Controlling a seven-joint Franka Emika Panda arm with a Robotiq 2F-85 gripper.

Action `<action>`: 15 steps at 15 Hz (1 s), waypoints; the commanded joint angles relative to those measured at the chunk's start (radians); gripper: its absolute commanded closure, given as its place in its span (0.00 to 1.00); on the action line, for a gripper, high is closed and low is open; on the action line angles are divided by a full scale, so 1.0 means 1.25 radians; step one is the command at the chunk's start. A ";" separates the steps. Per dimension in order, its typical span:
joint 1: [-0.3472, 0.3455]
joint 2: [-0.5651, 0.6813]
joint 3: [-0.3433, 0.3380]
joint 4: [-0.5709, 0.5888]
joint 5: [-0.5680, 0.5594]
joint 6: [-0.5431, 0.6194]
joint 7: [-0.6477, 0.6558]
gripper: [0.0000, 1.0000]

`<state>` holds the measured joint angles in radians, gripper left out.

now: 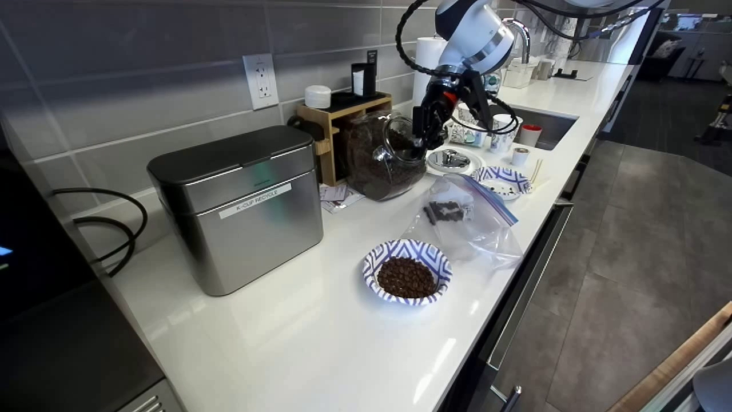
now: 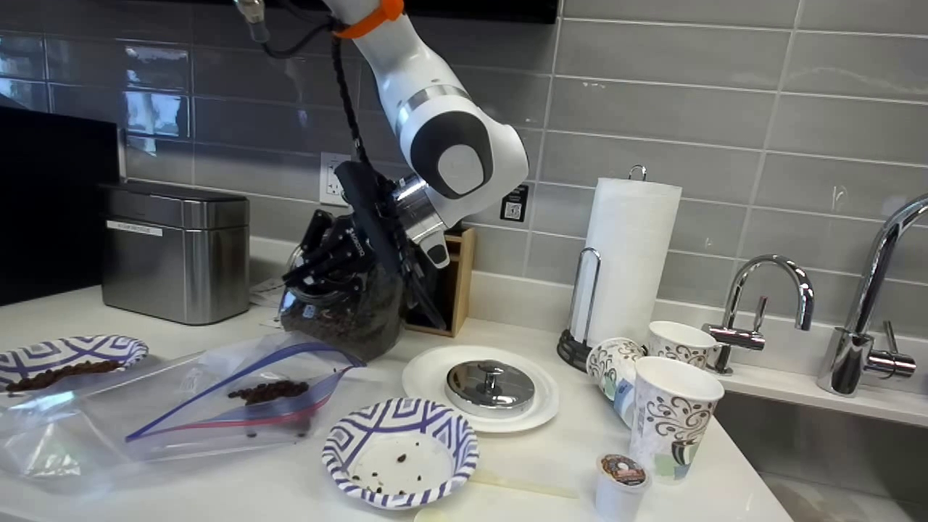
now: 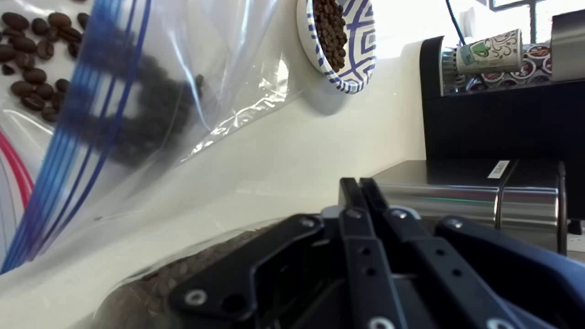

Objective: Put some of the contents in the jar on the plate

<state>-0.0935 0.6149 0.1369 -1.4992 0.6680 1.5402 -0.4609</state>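
Against the grey tiled wall point(image 1: 171, 63): white tabletop point(image 1: 257, 360), carrying the kitchen goods below.
Panda arm point(image 2: 428, 80): in from above, wrist bent low over the tabletop.
Bin point(image 1: 263, 240): brushed steel, dark top, label reads K-CUP RECYCLE, near the wall.
Paper-towel roll point(image 2: 631, 254): upright, near the wall.
Jar point(image 1: 372, 143): rounded clear glass, just beside the wooden box point(image 2: 462, 283).
Contents point(image 1: 372, 177): dark brown beans, inside the jar, showing through the glass.
Zip bag point(image 1: 486, 240): lies slack on the tabletop, small pile of beans point(image 1: 446, 212) in it.
End effector point(image 3: 358, 183): clenched, fingertips together in the wrist view; next to the jar in both exterior views, touching the glass or apart, can't tell.
White plate point(image 2: 424, 380): flat, near the jar, bearing the chrome lid point(image 2: 489, 388).
Bean bowl point(image 1: 407, 248): blue-and-white pattern, layer of beans in the bottom, beside the zip bag.
Second bowl point(image 2: 348, 438): same pattern, few scattered beans, near the white plate.
Paper cups point(image 2: 674, 420): printed, bunched together, one tilted.
Coffee pod point(image 2: 618, 502): upright, beside the front cup.
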 commanded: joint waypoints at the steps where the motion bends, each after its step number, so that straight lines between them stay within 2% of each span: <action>1: -0.014 0.027 0.007 0.011 0.051 0.001 -0.038 0.99; 15: -0.055 0.026 -0.015 -0.013 0.171 -0.067 -0.113 0.99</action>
<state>-0.1578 0.6451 0.1292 -1.5069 0.8456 1.4824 -0.5764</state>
